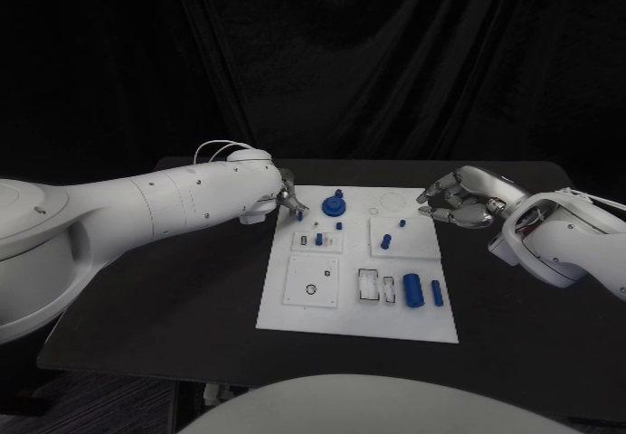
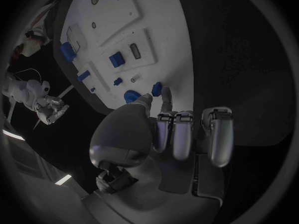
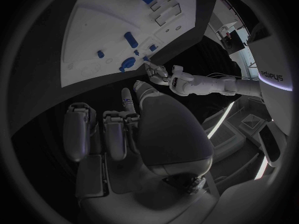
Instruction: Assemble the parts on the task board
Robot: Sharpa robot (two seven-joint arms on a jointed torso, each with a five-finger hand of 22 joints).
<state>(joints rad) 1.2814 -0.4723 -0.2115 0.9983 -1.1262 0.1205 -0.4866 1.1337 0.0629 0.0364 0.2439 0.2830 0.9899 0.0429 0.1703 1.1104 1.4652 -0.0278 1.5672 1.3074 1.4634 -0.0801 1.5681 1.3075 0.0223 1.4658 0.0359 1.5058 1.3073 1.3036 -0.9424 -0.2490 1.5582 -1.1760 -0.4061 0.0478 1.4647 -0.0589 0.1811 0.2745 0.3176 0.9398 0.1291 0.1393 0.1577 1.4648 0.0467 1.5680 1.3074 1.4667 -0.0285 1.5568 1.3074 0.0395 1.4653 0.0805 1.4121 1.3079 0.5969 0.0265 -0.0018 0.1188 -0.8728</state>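
Mid-task: several blue parts [image 1: 413,290] lie loose on the task board [image 1: 295,315]; left hand [image 1: 289,204] poised around a small blue piece [image 2: 156,88], right hand [image 1: 457,201] curled, empty.

Left hand [image 1: 289,204] fingers about to close; right hand [image 1: 460,201] curled, empty.

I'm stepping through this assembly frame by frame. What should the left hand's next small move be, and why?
Probably close the fingers on the small blue part. The left hand seems poised around it at the board's far left corner, while the right hand hovers off the board holding nothing.
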